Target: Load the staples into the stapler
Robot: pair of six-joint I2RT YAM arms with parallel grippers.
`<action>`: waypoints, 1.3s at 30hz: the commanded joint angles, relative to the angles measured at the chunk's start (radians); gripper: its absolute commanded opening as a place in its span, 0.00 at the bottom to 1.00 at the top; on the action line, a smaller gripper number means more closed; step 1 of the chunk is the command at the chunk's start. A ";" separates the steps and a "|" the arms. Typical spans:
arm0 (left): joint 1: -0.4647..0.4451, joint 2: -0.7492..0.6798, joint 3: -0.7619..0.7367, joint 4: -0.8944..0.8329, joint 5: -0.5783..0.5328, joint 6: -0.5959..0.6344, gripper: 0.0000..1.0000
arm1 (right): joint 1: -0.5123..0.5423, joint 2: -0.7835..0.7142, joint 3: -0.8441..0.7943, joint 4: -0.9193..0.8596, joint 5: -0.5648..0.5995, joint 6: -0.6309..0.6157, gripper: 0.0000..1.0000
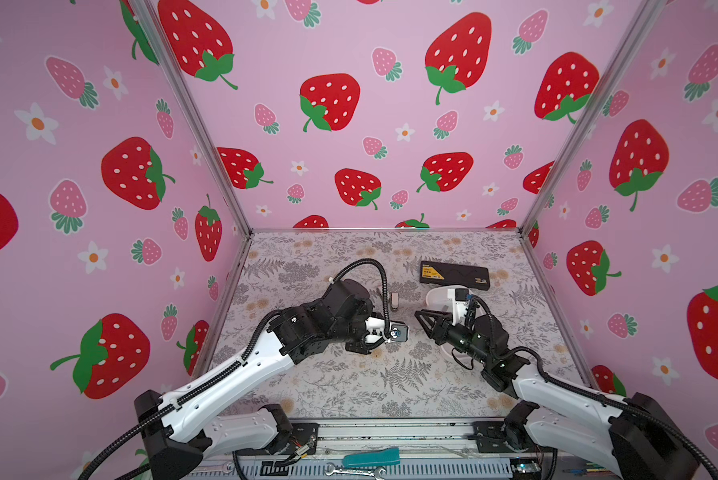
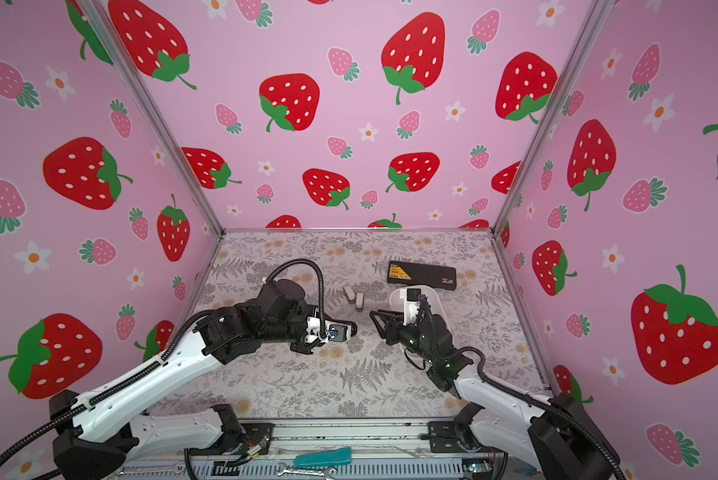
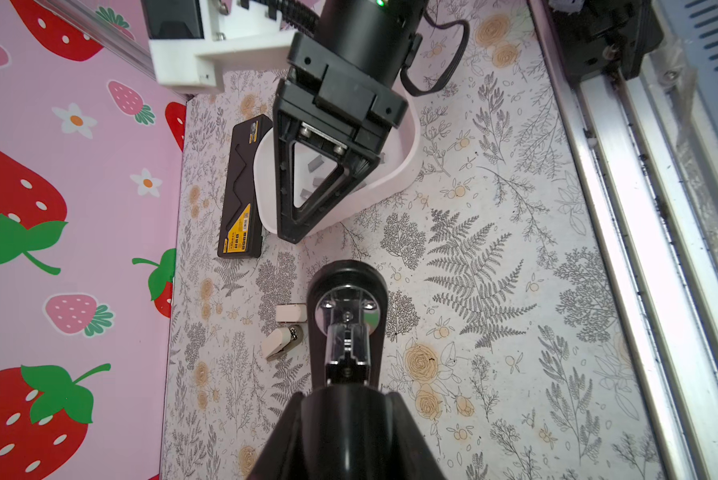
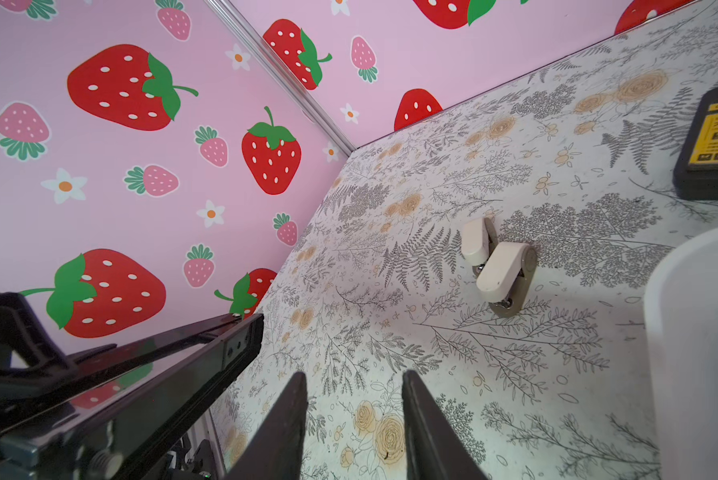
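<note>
Now the right gripper (image 4: 355, 376) hangs spread and empty by the white dish (image 3: 394, 178) where the staples (image 3: 315, 166) lie loose; the left gripper (image 3: 346, 392) is clamped on the black stapler (image 3: 346, 307). Those strips look light, slick and brittle, so pinch one gently across its long sides.

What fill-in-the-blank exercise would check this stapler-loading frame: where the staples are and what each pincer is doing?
1. The grey staples lie in a ____ dish.
2. The left pincer is shut on a ____ stapler.
3. The right pincer has its jaws ____, with nothing between them.
4. ____ small beige staplers lie on the table.
Missing words: white; black; open; Two.
</note>
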 commanded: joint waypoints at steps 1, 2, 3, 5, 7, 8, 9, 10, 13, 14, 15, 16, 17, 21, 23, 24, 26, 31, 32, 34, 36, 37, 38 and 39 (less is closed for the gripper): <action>-0.004 -0.020 0.044 0.022 0.004 0.033 0.00 | -0.002 -0.063 -0.010 -0.031 0.044 -0.042 0.40; -0.004 -0.015 0.049 0.008 0.003 0.036 0.00 | -0.002 -0.089 -0.016 -0.035 0.053 -0.062 0.39; -0.004 -0.007 0.057 -0.006 0.004 0.040 0.00 | -0.002 -0.105 -0.025 -0.035 0.063 -0.077 0.39; -0.003 0.011 0.073 -0.041 -0.028 0.046 0.00 | -0.001 -0.190 -0.063 -0.006 0.079 -0.124 0.42; -0.004 0.033 0.084 -0.069 -0.033 0.050 0.00 | 0.004 -0.262 -0.114 0.042 0.069 -0.185 0.43; -0.004 0.046 0.090 -0.083 -0.032 0.053 0.00 | 0.005 -0.294 -0.130 0.044 0.071 -0.218 0.42; -0.004 0.061 0.100 -0.101 -0.030 0.056 0.00 | 0.008 -0.338 -0.145 0.037 0.074 -0.241 0.42; -0.004 0.074 0.112 -0.118 -0.025 0.055 0.00 | 0.009 -0.378 -0.152 0.017 0.062 -0.263 0.44; -0.001 0.106 0.143 -0.162 -0.010 0.051 0.00 | 0.012 -0.449 -0.160 0.016 -0.170 -0.366 0.51; 0.000 0.113 0.150 -0.172 0.005 0.049 0.00 | 0.020 -0.461 -0.169 0.048 -0.238 -0.375 0.51; 0.001 0.117 0.153 -0.181 0.026 0.049 0.00 | 0.033 -0.469 -0.177 0.076 -0.280 -0.382 0.54; 0.002 0.122 0.158 -0.191 0.036 0.048 0.00 | 0.053 -0.477 -0.187 0.107 -0.311 -0.394 0.56; 0.002 0.127 0.165 -0.203 0.047 0.047 0.00 | 0.081 -0.479 -0.190 0.120 -0.324 -0.417 0.56; 0.005 0.132 0.183 -0.230 0.107 0.045 0.00 | 0.184 -0.450 -0.164 0.074 -0.242 -0.512 0.55; 0.006 0.129 0.184 -0.234 0.135 0.047 0.00 | 0.219 -0.406 -0.146 0.067 -0.218 -0.540 0.54; 0.006 0.127 0.185 -0.236 0.142 0.049 0.00 | 0.230 -0.386 -0.135 0.067 -0.208 -0.545 0.54; 0.007 0.129 0.184 -0.243 0.148 0.053 0.00 | 0.256 -0.339 -0.114 0.073 -0.201 -0.559 0.52; 0.007 0.135 0.189 -0.265 0.174 0.069 0.00 | 0.331 -0.225 -0.060 0.079 -0.130 -0.590 0.43; 0.007 0.137 0.190 -0.270 0.179 0.071 0.00 | 0.342 -0.211 -0.050 0.077 -0.116 -0.593 0.43; 0.006 0.142 0.193 -0.281 0.189 0.078 0.00 | 0.361 -0.184 -0.032 0.070 -0.084 -0.599 0.41; 0.007 0.145 0.195 -0.290 0.197 0.084 0.00 | 0.371 -0.168 -0.023 0.065 -0.056 -0.603 0.41; 0.007 0.145 0.197 -0.296 0.205 0.090 0.00 | 0.374 -0.165 -0.021 0.062 -0.037 -0.603 0.41; 0.006 0.146 0.197 -0.298 0.209 0.092 0.00 | 0.374 -0.161 -0.020 0.060 -0.024 -0.603 0.41; 0.007 0.146 0.199 -0.299 0.214 0.094 0.00 | 0.374 -0.155 -0.019 0.058 -0.015 -0.603 0.41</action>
